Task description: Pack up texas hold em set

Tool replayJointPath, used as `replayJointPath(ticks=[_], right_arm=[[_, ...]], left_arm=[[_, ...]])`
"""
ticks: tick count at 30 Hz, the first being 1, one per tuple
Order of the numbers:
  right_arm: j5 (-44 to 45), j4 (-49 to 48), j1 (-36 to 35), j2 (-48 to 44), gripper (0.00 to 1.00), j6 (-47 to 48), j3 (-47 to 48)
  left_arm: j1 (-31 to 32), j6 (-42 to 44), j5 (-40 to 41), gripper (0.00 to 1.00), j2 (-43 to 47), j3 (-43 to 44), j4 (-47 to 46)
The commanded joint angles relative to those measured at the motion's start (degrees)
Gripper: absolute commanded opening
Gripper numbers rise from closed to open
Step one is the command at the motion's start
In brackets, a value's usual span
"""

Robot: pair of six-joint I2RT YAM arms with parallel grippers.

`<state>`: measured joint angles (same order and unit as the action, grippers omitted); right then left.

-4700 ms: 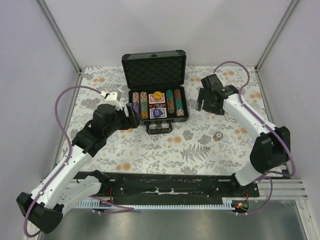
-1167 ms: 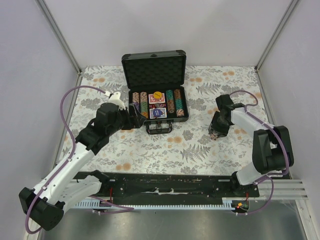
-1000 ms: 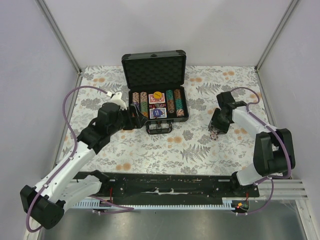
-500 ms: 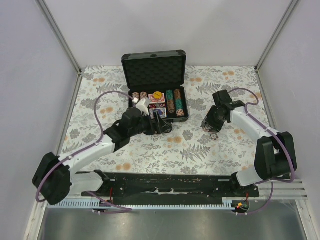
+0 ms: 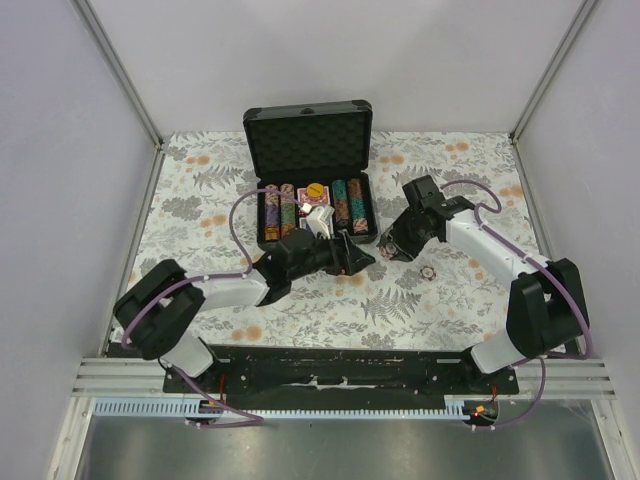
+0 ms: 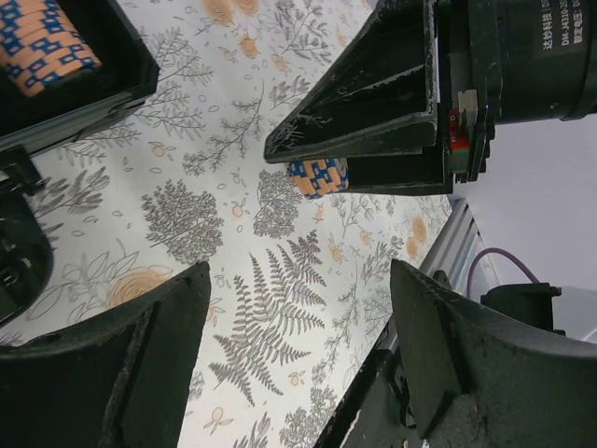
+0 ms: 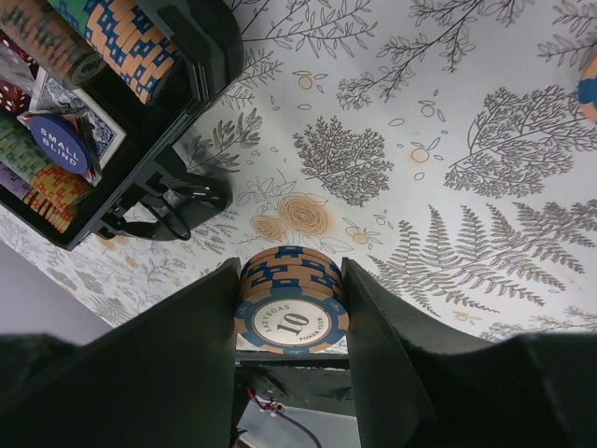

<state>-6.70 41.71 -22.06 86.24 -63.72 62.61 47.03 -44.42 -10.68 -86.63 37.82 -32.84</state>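
The right tool (image 5: 392,246), pinching a chip stack (image 7: 291,310), has carried it leftward toward the case (image 5: 308,138) for stowing, while the spread left tool (image 5: 352,256) swung in empty.

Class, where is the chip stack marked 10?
In the right wrist view, the chip stack sits clamped in the right gripper, just right of the open briefcase's front corner.
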Motion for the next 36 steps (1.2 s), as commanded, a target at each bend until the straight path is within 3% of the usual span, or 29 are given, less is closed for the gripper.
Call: replayJointPath(ticks=[1, 8, 27, 36], right_arm=[[-1.3, 2.8, -1.2, 1.7, 0.07, -5.1, 2.7], [-1.6, 4.5, -1.9, 1.7, 0.06, -6.9, 2.3], [-3.8, 2.2, -3.2, 2.7, 0.05, -11.1, 2.3], [-4.3, 0.9, -4.0, 2.8, 0.05, -12.7, 2.2]], left_arm=[[1.1, -3.0, 0.0, 0.84, -4.6, -0.9, -15.7], [1.7, -3.7, 0.5, 0.84, -8.1, 0.0, -18.7], [3.4, -6.7, 3.9, 0.84, -12.5, 4.5, -15.2], [3.7, -8.9, 5.0, 0.74, -13.7, 6.4, -11.5]])
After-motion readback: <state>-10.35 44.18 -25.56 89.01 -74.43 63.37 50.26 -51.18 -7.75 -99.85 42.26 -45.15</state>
